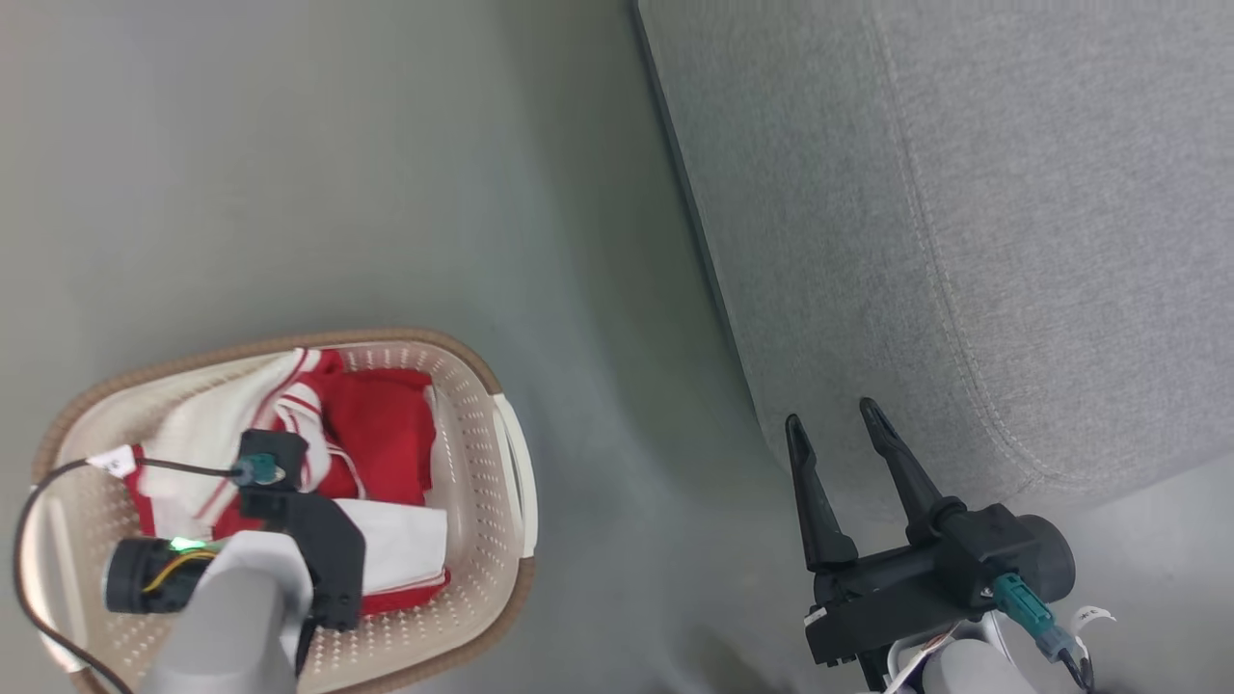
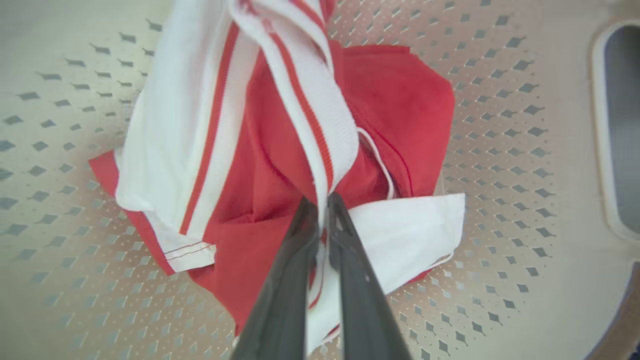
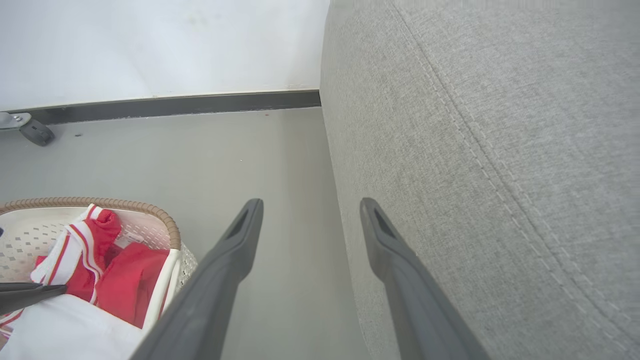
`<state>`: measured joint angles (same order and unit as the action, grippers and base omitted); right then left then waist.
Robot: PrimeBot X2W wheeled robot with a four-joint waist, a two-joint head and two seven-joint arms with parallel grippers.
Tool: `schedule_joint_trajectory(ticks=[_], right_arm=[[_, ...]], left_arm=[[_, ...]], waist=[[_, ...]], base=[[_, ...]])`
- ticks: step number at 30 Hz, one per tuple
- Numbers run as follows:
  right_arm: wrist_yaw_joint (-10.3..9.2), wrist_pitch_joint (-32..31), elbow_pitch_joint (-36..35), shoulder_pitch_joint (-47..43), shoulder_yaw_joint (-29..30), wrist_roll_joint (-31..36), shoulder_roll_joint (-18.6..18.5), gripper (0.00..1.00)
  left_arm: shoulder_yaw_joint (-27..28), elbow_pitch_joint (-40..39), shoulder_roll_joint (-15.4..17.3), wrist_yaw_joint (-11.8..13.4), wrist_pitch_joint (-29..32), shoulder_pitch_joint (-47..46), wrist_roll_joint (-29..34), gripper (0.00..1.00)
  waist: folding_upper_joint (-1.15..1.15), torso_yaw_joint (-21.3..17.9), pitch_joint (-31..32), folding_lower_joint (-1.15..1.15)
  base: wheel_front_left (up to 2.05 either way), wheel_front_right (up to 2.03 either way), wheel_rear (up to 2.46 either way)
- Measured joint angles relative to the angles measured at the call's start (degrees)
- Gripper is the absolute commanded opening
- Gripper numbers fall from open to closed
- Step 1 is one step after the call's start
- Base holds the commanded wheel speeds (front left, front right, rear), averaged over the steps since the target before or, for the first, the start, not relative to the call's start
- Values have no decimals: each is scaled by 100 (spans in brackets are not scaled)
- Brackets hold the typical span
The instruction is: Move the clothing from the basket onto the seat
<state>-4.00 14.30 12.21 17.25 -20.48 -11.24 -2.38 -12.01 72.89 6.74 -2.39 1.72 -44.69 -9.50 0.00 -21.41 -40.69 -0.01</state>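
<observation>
Left wrist view: left gripper [image 2: 322, 202] pinched shut on the clothing [image 2: 400, 100] in the basket [image 2: 500, 150].
It clamps a white, red-striped fold at lower centre, the rest heaped just beyond. Head view, lower right: right gripper [image 1: 831, 416] spread wide, empty, beside the seat [image 1: 964, 193].

Clothing [image 1: 381, 434] in basket [image 1: 482, 376], left of seat [image 1: 964, 241]

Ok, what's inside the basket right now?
Red and white clothing, with the left gripper shut on its striped band. Whatever lies under the pile on the basket floor is covered.
</observation>
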Motion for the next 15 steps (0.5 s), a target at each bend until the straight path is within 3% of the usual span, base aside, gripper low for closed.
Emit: schedule_joint_trajectory(ticks=[15], right_arm=[[157, 0, 531, 66, 289, -42, -132, 100]], left_arm=[[-197, -94, -312, -225, -876, 360, 36, 0]], waist=[[0, 461, 1234, 0]], base=[[0, 0, 0]])
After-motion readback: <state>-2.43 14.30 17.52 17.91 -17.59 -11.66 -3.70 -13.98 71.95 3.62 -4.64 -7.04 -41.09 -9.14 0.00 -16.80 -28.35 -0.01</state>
